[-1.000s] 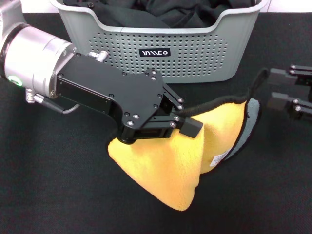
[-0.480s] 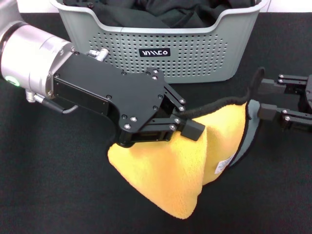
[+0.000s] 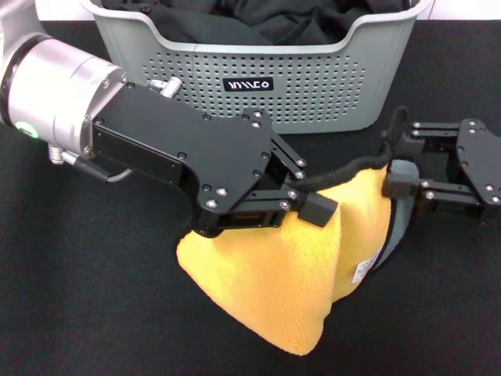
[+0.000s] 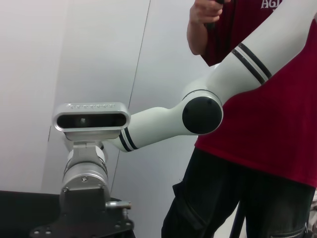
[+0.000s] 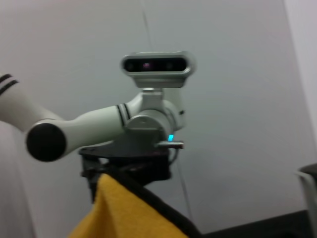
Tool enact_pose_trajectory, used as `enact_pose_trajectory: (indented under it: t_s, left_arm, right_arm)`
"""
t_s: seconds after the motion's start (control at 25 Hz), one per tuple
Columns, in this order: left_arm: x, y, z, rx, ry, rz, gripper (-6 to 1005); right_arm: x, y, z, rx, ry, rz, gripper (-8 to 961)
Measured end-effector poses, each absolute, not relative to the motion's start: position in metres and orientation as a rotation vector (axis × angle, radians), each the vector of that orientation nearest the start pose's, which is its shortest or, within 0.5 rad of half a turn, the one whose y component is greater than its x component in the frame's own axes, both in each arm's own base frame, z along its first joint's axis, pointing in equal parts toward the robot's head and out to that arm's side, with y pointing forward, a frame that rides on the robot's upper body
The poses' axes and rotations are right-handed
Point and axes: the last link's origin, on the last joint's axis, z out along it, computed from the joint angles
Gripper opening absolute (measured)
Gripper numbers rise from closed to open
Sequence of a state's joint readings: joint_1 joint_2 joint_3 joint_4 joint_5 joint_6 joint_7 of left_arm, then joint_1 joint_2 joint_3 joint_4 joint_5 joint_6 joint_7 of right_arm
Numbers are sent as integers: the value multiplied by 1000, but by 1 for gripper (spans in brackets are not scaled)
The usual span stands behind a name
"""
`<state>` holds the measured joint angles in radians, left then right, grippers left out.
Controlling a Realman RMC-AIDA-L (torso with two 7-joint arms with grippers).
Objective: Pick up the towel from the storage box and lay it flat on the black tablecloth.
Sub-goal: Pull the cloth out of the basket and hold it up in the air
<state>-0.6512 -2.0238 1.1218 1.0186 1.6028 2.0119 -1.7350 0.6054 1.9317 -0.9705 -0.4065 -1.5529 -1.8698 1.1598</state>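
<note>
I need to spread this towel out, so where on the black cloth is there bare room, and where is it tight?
Bare black tablecloth lies below the left gripper, and more lies at lower right, below the right gripper. The middle is crowded: both grippers meet at the bunched towel, and the storage box of dark clothes stands just behind.

Your left gripper (image 3: 309, 196): flat black plates dotted with silver screws, boxy black fingertip. Behind it brushed-silver cylindrical wrist, green ring mark, thin grey cable. Right gripper (image 3: 391, 160): black linkage bars, silver screws. Arm links white, black bands.
</note>
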Motion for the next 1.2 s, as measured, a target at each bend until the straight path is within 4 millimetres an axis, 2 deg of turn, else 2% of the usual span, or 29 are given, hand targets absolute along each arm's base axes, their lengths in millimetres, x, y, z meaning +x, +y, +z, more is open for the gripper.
enact_pose_trajectory:
  t_s: [0.4, 0.76, 0.96, 1.2]
  left_arm:
    - [-120, 302, 36, -3354, -85, -963, 2]
    - [-120, 302, 36, -3352, -88, -962, 1]
    - [-120, 302, 36, -3352, -92, -964, 2]
    - [-120, 302, 35, -3352, -93, -967, 2]
  right_arm:
    - [209, 308, 28, -2891, 151, 1299, 516]
    - [223, 304, 33, -2867, 202, 1271, 495]
    - [224, 302, 32, -2875, 205, 1265, 395]
    - [220, 301, 28, -2877, 175, 1281, 371]
